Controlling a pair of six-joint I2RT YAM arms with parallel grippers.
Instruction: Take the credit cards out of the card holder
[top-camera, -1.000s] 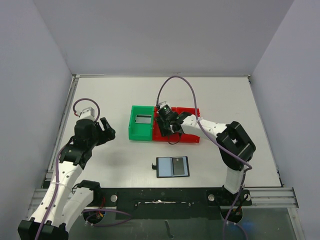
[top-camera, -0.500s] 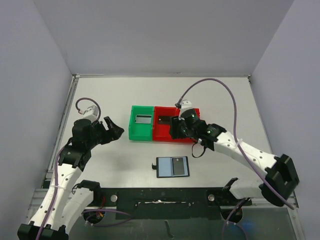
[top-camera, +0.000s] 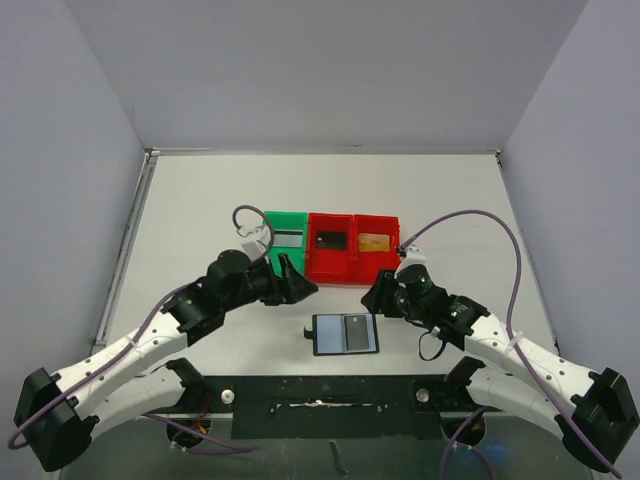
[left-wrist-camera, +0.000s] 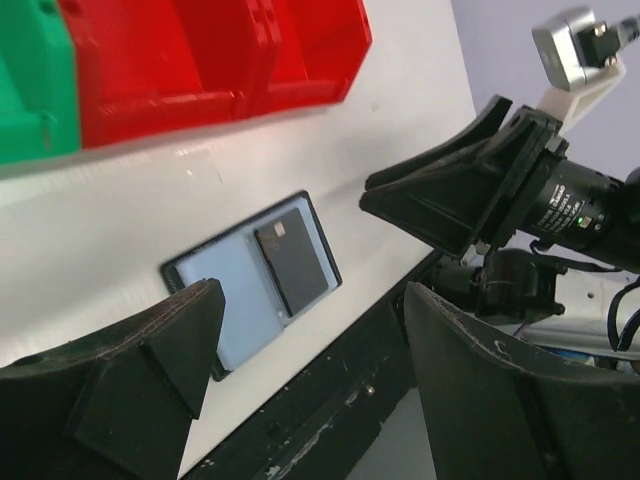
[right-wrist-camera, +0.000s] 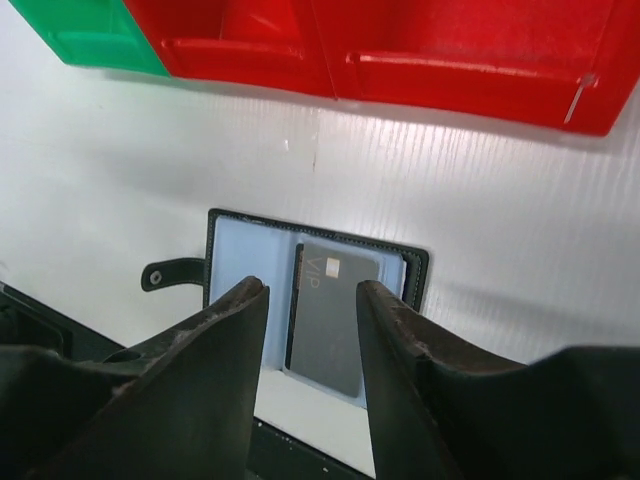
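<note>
The card holder (top-camera: 328, 336) lies open near the table's front edge, with a dark grey card (top-camera: 356, 332) in its right pocket. It also shows in the left wrist view (left-wrist-camera: 215, 315) and the right wrist view (right-wrist-camera: 240, 265), where the card (right-wrist-camera: 330, 300) reads "VIP". A greyish card (top-camera: 287, 238) lies in the green bin, a black card (top-camera: 331, 239) in the middle red bin, a tan-gold card (top-camera: 374, 241) in the right red bin. My left gripper (top-camera: 298, 283) is open and empty, left of and behind the holder. My right gripper (top-camera: 375, 295) is open and empty, just right of and above it.
The green bin (top-camera: 268, 258) and two red bins (top-camera: 345, 270) stand side by side behind the holder. The black front rail (top-camera: 320, 390) runs just past the holder's near side. The holder's closure tab (right-wrist-camera: 165, 273) sticks out to its left.
My right gripper has left the red bins and moved over to the holder; the tan-gold card now shows in the right red bin. My left arm has swung right towards the holder.
</note>
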